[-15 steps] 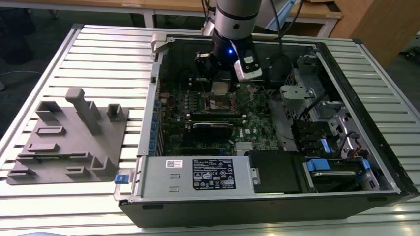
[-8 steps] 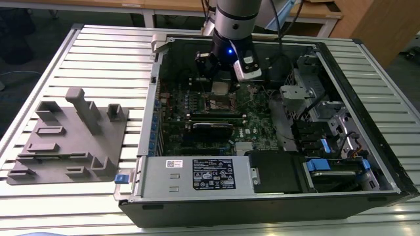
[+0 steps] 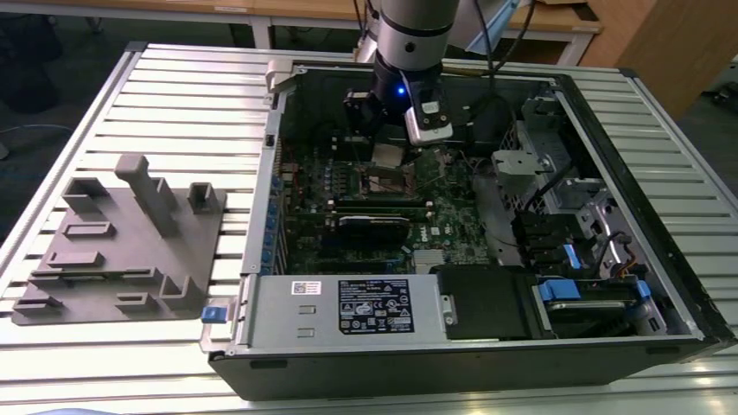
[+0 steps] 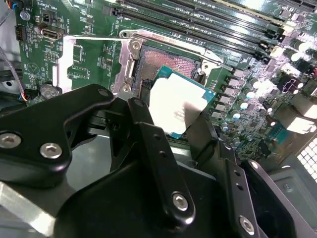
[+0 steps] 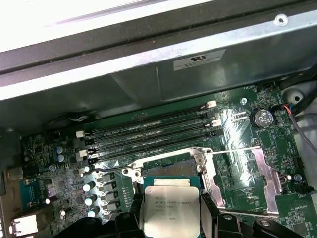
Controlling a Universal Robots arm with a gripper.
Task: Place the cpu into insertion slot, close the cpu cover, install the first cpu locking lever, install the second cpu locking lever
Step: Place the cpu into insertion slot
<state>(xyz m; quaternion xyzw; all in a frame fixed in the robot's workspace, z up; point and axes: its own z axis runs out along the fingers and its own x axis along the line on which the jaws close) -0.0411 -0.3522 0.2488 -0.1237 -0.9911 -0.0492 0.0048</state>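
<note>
My gripper (image 4: 174,116) is shut on the cpu (image 4: 177,105), a small square chip with a pale metal top, pinched at two opposite edges by the black fingers (image 4: 144,119). The chip hangs just above the open insertion slot (image 4: 166,60) on the green board, not seated. In the first wrist view the cpu (image 5: 171,210) sits between the fingers (image 5: 208,214), with the slot (image 5: 168,171) just beyond it. The cpu cover (image 5: 266,173), a thin silvery frame, lies swung open beside the slot. A thin locking lever (image 5: 233,149) stands released. The exterior view shows the gripper (image 3: 390,158) over the slot (image 3: 392,181).
Memory slots (image 5: 153,131) run close beside the socket. The case wall (image 5: 198,64) rises behind them. A grey box with a white label (image 3: 346,307) fills the case front, with cables and drive bays (image 3: 565,233) on the exterior view's right. A grey fixture (image 3: 116,251) lies on the table.
</note>
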